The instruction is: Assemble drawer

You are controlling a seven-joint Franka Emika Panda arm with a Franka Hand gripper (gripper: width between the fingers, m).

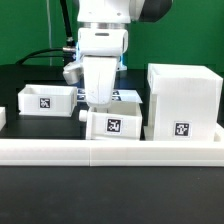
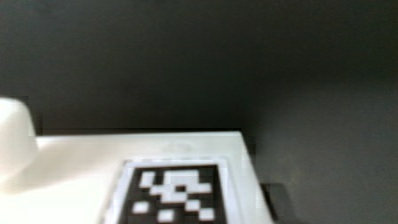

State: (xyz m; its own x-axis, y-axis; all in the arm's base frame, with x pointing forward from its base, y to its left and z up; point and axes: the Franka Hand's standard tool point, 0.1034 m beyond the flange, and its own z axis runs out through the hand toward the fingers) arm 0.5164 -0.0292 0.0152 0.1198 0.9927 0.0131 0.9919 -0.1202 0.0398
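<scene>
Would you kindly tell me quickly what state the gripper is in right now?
Gripper: cannot be told; it hangs at the middle tray, and its fingers are not clearly visible.

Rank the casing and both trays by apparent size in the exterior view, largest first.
1. Casing.
2-3. Middle tray and tray at the exterior view's left: alike; the middle one is nearer, so unranked.
</scene>
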